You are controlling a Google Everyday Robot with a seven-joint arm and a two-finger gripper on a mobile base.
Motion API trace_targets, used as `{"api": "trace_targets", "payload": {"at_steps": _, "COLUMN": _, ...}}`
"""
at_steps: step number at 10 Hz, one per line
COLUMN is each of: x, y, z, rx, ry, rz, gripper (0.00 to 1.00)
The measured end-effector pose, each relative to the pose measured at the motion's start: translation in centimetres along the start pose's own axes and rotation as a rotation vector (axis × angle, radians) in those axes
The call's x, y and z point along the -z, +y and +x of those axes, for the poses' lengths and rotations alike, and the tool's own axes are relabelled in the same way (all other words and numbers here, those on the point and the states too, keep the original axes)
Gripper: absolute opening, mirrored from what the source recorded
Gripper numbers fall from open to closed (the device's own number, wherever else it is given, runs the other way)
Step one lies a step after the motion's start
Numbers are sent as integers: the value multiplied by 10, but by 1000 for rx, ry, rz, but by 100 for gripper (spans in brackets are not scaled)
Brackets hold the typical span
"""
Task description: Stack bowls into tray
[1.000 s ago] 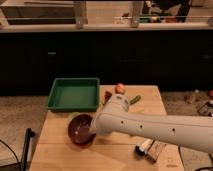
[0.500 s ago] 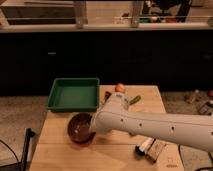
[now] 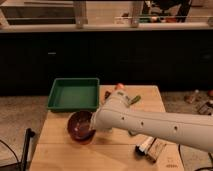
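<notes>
Dark cabinets (image 3: 100,60) stand behind a wooden table (image 3: 65,152) on speckled floor (image 3: 20,115).

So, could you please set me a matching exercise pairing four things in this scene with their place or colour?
Things:
1. tray
2. maroon bowl
3. gripper
4. packets

Descriptions:
A. at the bowl's right rim, at the end of the white arm
B. green, at the far left of the table
C. near the table's front right
D. in front of the tray, outside it

Pairs: 1-B, 2-D, 3-A, 4-C
</notes>
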Motion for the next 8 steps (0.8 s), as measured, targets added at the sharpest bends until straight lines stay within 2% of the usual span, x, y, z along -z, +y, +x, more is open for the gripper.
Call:
{"api": "trace_targets", "payload": {"at_steps": 4, "x": 10, "y": -9, "z": 25, "rx": 36, "ry": 17, "rz": 13, "gripper": 3}}
{"api": "trace_targets", "payload": {"at_steps": 8, "x": 10, "y": -22, "z": 83, "rx": 64, "ry": 22, "rz": 41, "gripper": 3}}
